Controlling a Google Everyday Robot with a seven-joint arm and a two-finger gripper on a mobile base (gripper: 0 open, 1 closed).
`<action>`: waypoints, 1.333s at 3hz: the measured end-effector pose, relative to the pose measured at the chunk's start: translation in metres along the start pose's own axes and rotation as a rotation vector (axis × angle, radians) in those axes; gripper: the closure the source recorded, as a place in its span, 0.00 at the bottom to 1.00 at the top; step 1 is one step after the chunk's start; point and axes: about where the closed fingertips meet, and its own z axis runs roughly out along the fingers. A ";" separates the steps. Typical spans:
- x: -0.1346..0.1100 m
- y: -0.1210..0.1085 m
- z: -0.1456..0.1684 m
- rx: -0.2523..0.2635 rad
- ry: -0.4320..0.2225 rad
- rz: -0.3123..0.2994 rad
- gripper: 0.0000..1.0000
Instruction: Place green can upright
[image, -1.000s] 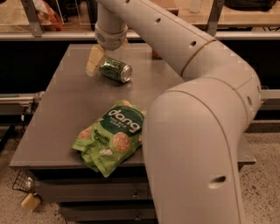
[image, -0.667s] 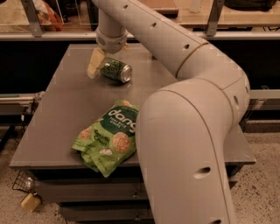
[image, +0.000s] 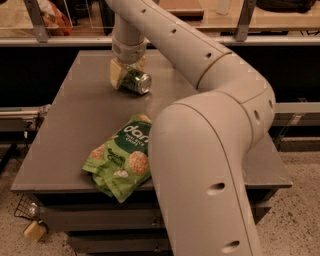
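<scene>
First, nearest the camera: the robot arm (image: 200, 170), pale and bulky, fills the lower right of the frame. Its big link covers the front right part of the surface (image: 80, 120). At lower left, below the surface's front edge, a small pale block (image: 34, 231) lies on the floor (image: 300, 210), just beside a bit of wire mesh (image: 22, 206).

On the surface, close to the front edge and left of centre in the frame, lies a flat green snack bag (image: 121, 156). It is face up, with white lettering and round pale crisps printed on it. Its right edge is hidden behind the arm link. Bag and can are well apart, with bare grey top between them.

Further back, at upper centre-left of the frame, is the green can (image: 136, 81). It is on its side at the far part of the surface, not upright. Its silver end faces the lower right; the other end points up-left, into the hand. The body is shiny green with dark markings.

The hand (image: 128, 75) comes straight down from the wrist (image: 128, 47) onto the can's far end. One pale finger (image: 115, 75) sits against the can's left side, touching it. The other shows only in part, behind the can on the right. The hand reads as still closing around the can.

Beyond the far edge, a horizontal rail (image: 280, 40) crosses the top of the frame. An orange-red object (image: 52, 12) sits in the upper left corner; I cannot identify it.
</scene>
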 end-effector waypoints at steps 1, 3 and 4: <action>0.002 -0.003 -0.004 -0.003 -0.006 0.018 0.61; 0.041 -0.036 -0.100 0.044 -0.327 -0.064 1.00; 0.065 -0.046 -0.134 0.059 -0.489 -0.142 1.00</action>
